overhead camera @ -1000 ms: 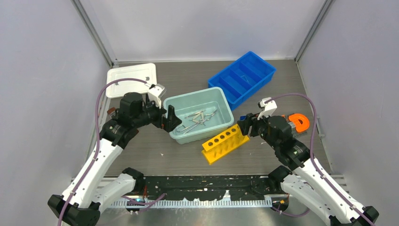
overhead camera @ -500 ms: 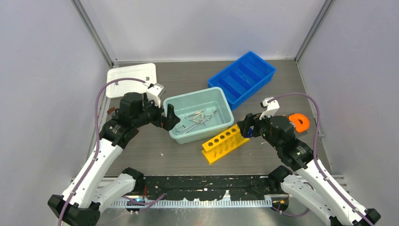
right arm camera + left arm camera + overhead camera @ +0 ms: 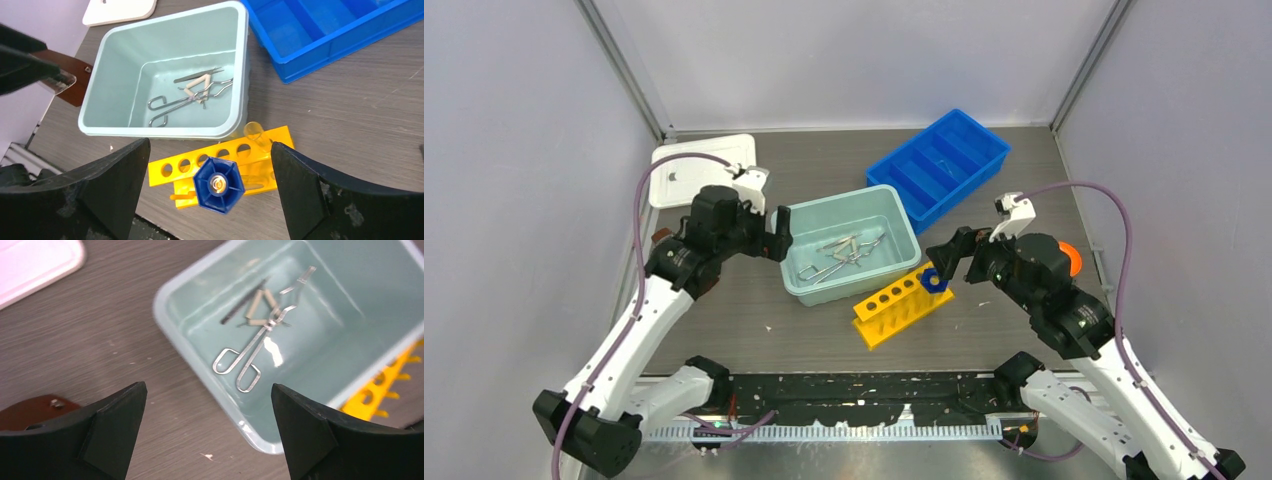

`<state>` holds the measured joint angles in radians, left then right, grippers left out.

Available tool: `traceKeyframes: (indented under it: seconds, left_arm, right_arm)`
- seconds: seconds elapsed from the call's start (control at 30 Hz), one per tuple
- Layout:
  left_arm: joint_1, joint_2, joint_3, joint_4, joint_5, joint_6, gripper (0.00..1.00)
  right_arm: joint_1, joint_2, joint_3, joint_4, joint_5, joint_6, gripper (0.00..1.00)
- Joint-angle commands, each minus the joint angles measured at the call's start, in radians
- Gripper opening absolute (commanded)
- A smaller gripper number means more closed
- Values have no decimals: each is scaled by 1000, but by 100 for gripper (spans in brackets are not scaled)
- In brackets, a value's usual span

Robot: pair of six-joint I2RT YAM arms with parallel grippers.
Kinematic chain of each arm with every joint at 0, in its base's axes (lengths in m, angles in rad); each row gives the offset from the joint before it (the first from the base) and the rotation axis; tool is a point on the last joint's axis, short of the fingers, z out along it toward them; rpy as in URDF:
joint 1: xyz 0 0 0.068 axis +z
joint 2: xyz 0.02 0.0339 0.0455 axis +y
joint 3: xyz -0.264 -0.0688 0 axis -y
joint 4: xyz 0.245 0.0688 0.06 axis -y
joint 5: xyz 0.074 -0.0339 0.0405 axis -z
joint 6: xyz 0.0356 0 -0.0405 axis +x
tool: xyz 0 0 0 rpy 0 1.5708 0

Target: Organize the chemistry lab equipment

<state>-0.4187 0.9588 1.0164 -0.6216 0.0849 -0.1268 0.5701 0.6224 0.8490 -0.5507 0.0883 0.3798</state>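
Note:
Silvery tongs (image 3: 248, 352) (image 3: 185, 102) (image 3: 839, 255) lie in the pale teal tub (image 3: 806, 291) beside a wire triangle (image 3: 262, 305) (image 3: 197, 87) and a thin flat metal piece. The blue cap (image 3: 218, 184) (image 3: 935, 280) of the slim tube faces my right wrist camera over the right end of the yellow rack (image 3: 889, 308). A clear tube section (image 3: 256, 136) shows at the rack's end hole. My right gripper (image 3: 210, 144) (image 3: 946, 262) is open around the cap, both fingers apart from it. My left gripper (image 3: 208, 386) (image 3: 781, 245) hangs open and empty over the tub's left corner.
A blue divided tray (image 3: 939, 165) stands behind the tub at the back right. A white lid (image 3: 699, 165) lies at the back left. An orange ring (image 3: 1069, 258) sits beside the right arm, and a brown piece (image 3: 30, 412) lies left of the tub.
My right gripper has opened wide and risen, leaving the blue-capped tube at the rack. My left gripper shifted slightly back along the tub's left side.

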Motion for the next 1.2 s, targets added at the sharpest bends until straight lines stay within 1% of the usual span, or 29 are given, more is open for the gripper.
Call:
traceKeyframes:
  seconds: [0.0, 0.1, 0.17, 0.23, 0.4, 0.53, 0.63, 0.73, 0.97, 1.03, 1.17]
  left_arm:
    - [3, 77, 115, -42, -283, -26, 100]
    - [32, 167, 195, -80, -339, -28, 100]
    - [60, 242, 252, -97, -314, -22, 98]
    - [87, 319, 311, -101, -307, -25, 92]
    - [180, 532, 472, -111, -271, -61, 75]
    - [236, 696, 565, -58, -221, -67, 65]
    - [256, 822, 651, -37, -219, -41, 61]
    - [264, 940, 735, -29, -236, -5, 57]
    - [268, 1151, 920, -20, -200, 28, 51]
    - [270, 1200, 972, -38, -202, 30, 48]
    - [279, 1270, 1033, -53, -206, 41, 46]
  right_arm:
    - [1, 14, 24, 16, -66, 98, 99]
    - [0, 14, -14, 61, -73, 106, 100]
    - [1, 19, -25, 67, -55, 99, 100]
    - [1, 20, -29, 67, -43, 97, 100]
    - [1, -32, -45, 99, -44, 118, 100]
    - [1, -111, -75, 122, -25, 138, 100]
    - [1, -169, -88, 125, -9, 150, 99]
    - [0, -187, -77, 108, -5, 152, 99]
    - [1, -137, 0, 21, 22, 134, 95]
    - [1, -122, 12, 3, 30, 143, 94]
    - [1, -117, 26, -26, 38, 154, 93]
